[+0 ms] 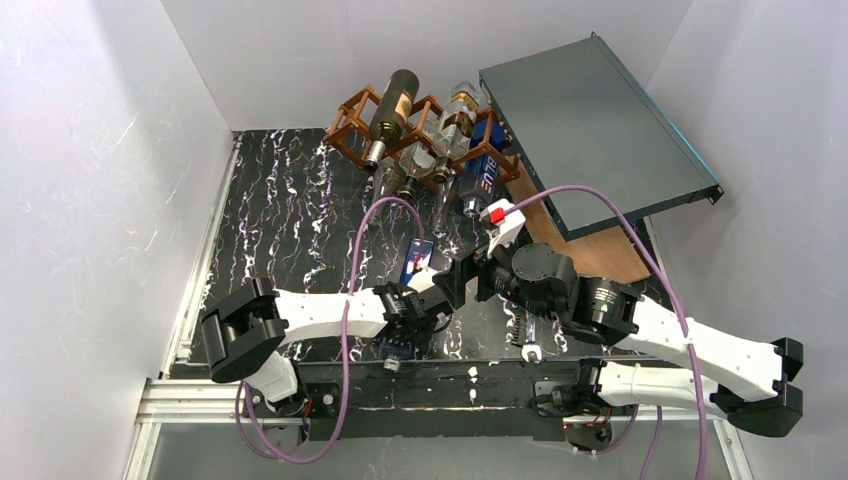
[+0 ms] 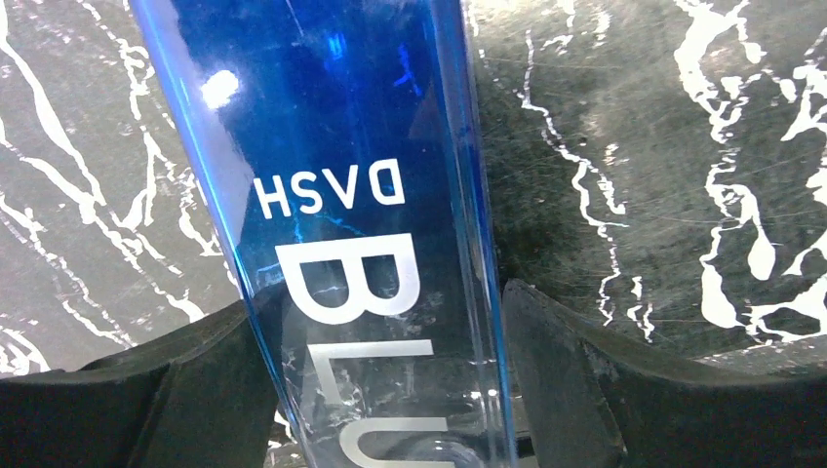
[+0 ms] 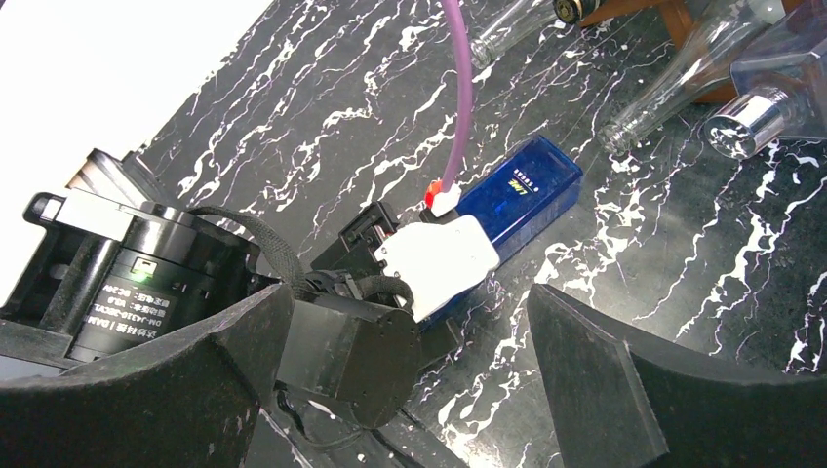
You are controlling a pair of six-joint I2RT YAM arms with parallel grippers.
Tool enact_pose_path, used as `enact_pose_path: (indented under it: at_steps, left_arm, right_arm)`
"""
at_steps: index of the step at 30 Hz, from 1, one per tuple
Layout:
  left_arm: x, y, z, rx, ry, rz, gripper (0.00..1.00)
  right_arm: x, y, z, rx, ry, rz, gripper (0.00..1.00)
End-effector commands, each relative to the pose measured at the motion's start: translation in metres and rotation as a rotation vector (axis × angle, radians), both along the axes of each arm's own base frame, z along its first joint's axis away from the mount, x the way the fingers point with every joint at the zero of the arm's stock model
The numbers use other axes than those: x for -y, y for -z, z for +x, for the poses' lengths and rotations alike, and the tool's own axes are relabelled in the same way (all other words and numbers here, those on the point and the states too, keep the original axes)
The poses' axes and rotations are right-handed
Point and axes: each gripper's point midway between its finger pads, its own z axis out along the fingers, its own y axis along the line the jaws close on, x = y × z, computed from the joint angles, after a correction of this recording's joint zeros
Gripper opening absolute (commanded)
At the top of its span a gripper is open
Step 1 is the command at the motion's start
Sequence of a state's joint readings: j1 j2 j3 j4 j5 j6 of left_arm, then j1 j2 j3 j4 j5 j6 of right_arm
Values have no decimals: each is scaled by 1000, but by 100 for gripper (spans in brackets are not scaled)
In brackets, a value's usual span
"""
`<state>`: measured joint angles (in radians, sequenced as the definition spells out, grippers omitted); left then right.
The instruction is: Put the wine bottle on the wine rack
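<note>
A blue square glass wine bottle [image 1: 416, 262] marked "BLUE DASH" lies on the black marbled table [image 1: 290, 220]. My left gripper [image 1: 424, 302] is shut on the bottle's body. In the left wrist view the bottle [image 2: 351, 175] fills the gap, with both black fingers [image 2: 556, 370] against its sides. My right gripper [image 1: 462, 280] is open and empty, just right of the left gripper. Its view shows the bottle [image 3: 527, 190] lying beyond its spread fingers [image 3: 595, 380]. The reddish-brown wine rack [image 1: 352, 112] stands at the back and holds several bottles.
A large dark grey flat panel [image 1: 590, 120] leans at the back right over a brown board [image 1: 590, 250]. A second blue bottle [image 1: 483, 175] sits in the rack's right end. Clear bottle necks [image 3: 663, 93] stick out of the rack toward the arms. White walls enclose the table.
</note>
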<state>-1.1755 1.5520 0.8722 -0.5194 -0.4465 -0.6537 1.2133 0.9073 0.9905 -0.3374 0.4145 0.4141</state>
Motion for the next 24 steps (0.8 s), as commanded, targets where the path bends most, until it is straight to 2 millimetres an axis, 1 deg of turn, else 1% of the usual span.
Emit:
enact_pose_path:
  at_steps: [1,4,6,8,11,13,14,16,19,20,24]
  left_arm:
    - [1,15,-7,-34,21,-28,74]
    - [0,16,-7,-49,12,-37,81]
    - [-2,18,-7,-57,0,-32,87]
    - [-3,19,-6,-64,-17,-36,91]
    - [-3,24,-8,-87,-36,-58,92]
    - [-3,27,-9,-96,-42,-61,89]
    - [-3,28,-10,-100,-46,-61,87]
    - [-4,29,-12,-109,-50,-69,78]
    - [-5,27,-15,-109,-48,-90,54]
    - [-5,22,-14,-101,-48,-107,47]
    - [-7,5,-12,-70,-48,-164,22]
  right_arm:
    - [2,-19,0,24,10,51,100]
    - [3,-18,0,25,12,52,100]
    - [4,-17,0,25,14,53,100]
    - [5,-17,-1,24,15,56,100]
    - [6,-16,0,23,18,55,100]
    - [6,-15,0,22,19,54,100]
    - [6,-15,0,21,19,55,100]
    - [6,-16,0,20,19,56,100]
    - [6,-15,0,19,20,55,100]
    - [6,-14,0,19,20,54,100]
    - [4,-14,0,18,19,56,100]
